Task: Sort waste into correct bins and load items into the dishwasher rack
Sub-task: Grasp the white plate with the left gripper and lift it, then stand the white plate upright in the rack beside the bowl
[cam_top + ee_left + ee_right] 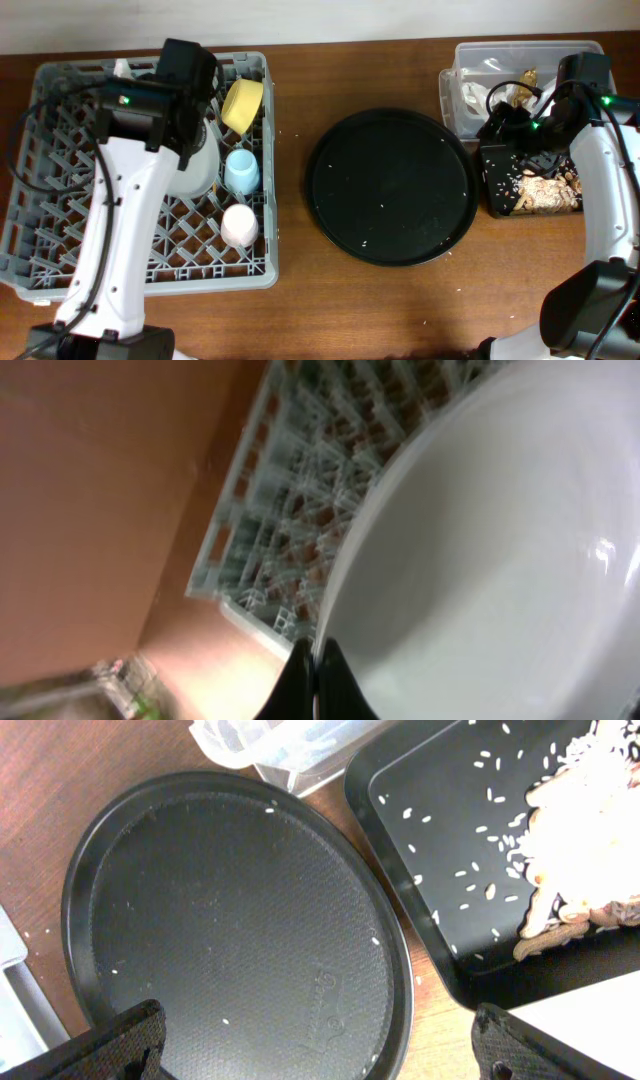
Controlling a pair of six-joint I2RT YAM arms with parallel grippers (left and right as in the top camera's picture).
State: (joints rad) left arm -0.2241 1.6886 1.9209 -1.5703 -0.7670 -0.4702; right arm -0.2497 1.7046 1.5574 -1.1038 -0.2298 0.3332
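Note:
The grey dishwasher rack (60, 240) stands at the left and holds a yellow bowl (242, 104), a light-blue cup (241, 170) and a pink cup (239, 224). My left gripper (316, 680) is shut on the rim of the pale plate-bowl (500, 560), which is held above the rack (280, 540) and also shows in the overhead view (200, 170). My right gripper (320, 1045) is open and empty above the table's right side, near the black tray bin (492, 190) with beige noodle scraps (570, 850). The clear tub (460, 70) holds white tissue (475, 95) and a gold wrapper (520, 90). No chopsticks show.
A large round black tray (390, 185) lies in the middle of the brown table and also shows in the right wrist view (240, 920), with a few rice grains on it. Rice grains are scattered in the black bin (440, 840).

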